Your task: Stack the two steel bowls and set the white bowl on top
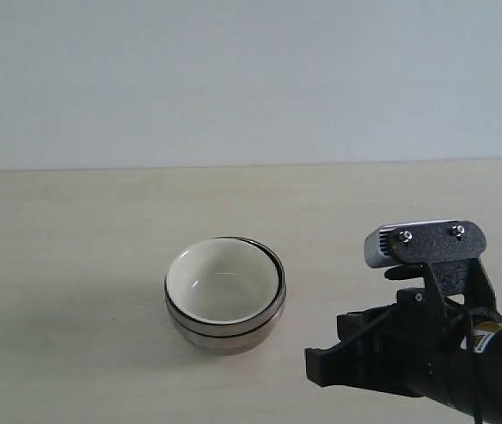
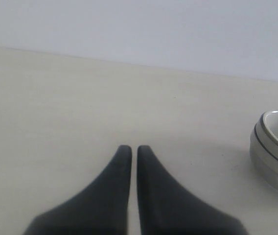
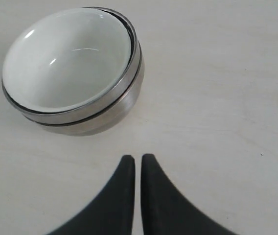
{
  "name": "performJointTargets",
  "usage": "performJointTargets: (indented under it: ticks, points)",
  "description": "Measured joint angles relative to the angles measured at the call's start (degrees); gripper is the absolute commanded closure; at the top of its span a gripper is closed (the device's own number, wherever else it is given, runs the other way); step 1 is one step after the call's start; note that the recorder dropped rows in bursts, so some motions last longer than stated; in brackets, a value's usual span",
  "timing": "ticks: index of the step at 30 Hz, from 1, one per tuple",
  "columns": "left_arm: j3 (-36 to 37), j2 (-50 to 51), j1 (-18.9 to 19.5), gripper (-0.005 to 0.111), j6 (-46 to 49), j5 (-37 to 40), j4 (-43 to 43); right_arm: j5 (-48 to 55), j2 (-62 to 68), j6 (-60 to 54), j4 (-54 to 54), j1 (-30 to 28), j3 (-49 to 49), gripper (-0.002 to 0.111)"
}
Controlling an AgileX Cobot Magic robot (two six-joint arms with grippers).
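The two steel bowls stand nested in one stack at the middle of the table, their rims showing as two dark rings. The white bowl sits inside the top one. The right wrist view shows the white bowl inside the steel bowls. My right gripper hovers to the right of the stack, apart from it, shut and empty. My left gripper is shut and empty, with the steel stack far off to its side; it is out of the exterior view.
The pale wooden table runs back to a plain white wall. The right arm's wrist camera block rises above the gripper at the front right.
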Motion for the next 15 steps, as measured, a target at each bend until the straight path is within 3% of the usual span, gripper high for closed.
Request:
performJointTargets:
  ticks: [9, 15]
  points:
    - [0.0, 0.0, 0.0, 0.103, 0.0, 0.0, 0.0, 0.8, -0.92, -0.27, 0.0, 0.0, 0.0, 0.108]
    - [0.0, 0.0, 0.0, 0.103, 0.0, 0.0, 0.0, 2.45, -10.33, -5.24, 0.0, -1.08, 0.0, 0.108]
